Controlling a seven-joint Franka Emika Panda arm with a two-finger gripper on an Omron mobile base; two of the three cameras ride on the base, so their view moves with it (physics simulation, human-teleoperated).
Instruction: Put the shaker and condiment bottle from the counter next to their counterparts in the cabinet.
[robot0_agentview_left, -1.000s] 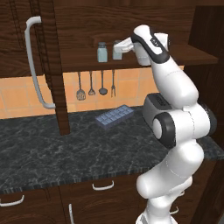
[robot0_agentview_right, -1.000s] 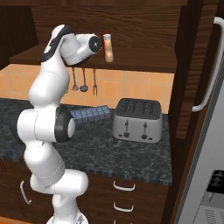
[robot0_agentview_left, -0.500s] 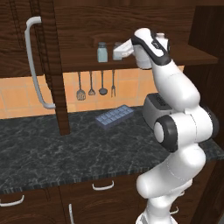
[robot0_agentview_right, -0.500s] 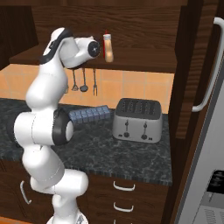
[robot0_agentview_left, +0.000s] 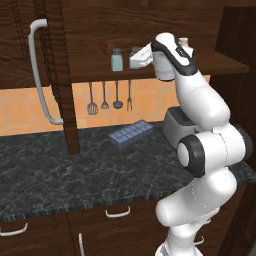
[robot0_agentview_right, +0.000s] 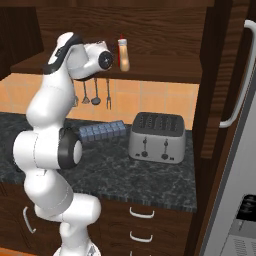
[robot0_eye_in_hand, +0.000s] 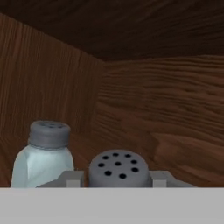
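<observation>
My gripper (robot0_eye_in_hand: 117, 180) is inside the dark brown cabinet (robot0_eye_in_hand: 144, 109), low over its shelf. The shaker (robot0_eye_in_hand: 118, 168) stands between the fingertips (robot0_eye_in_hand: 73, 178), its grey holed cap facing me. The fingers sit close on both sides, and I cannot tell whether they touch it. Its twin shaker (robot0_eye_in_hand: 43, 153) stands just to its left. From the left base view the hand (robot0_agentview_left: 137, 57) is on the shelf beside that twin (robot0_agentview_left: 117, 60). The slim red bottle (robot0_agentview_right: 123, 55) stands on the same shelf further right. The condiment bottle is out of view.
The cabinet door with its curved grey handle (robot0_agentview_left: 39, 75) stands open at the left. On the dark counter (robot0_agentview_left: 75, 170) lie a blue-grey segmented tray (robot0_agentview_left: 131, 133) and a toaster (robot0_agentview_right: 155, 136). Utensils (robot0_agentview_left: 105, 97) hang on the tiled wall. A fridge (robot0_agentview_right: 240, 175) is at the right.
The hand moved slightly down around the shaker, then stayed put. The shaker stays between the fingers.
</observation>
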